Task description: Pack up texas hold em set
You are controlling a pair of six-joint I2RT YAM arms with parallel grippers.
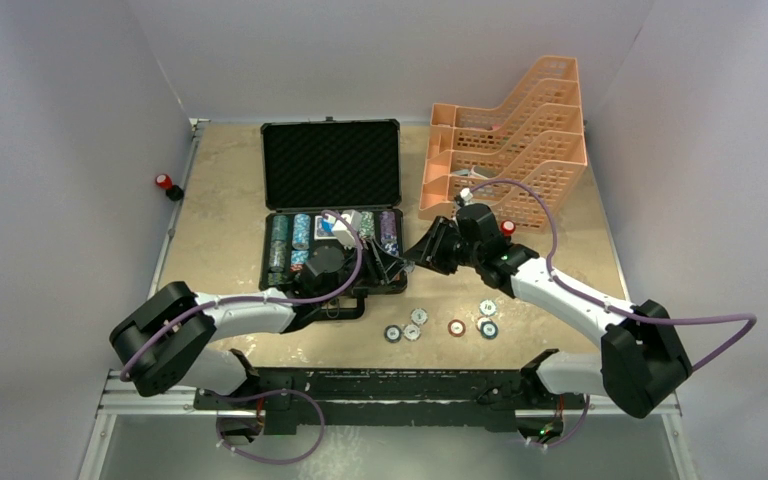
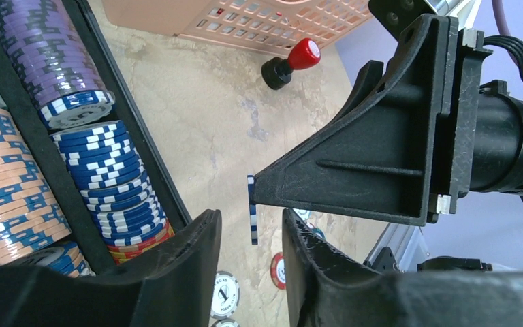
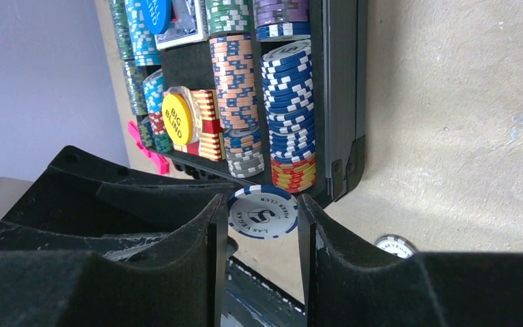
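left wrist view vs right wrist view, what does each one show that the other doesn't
Only left wrist: the peach rack, a red-capped knob on the table, and the right fingers seen from outside. Only right wrist: the yellow big blind button, a card deck and a pink marker. Both: the blue and white chip pinched by the right fingers, and the blue chip stack in the case.

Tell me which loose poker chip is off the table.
The blue-and-white chip pinched in the right pincer, beside the case; the other chips lie flat on the table.
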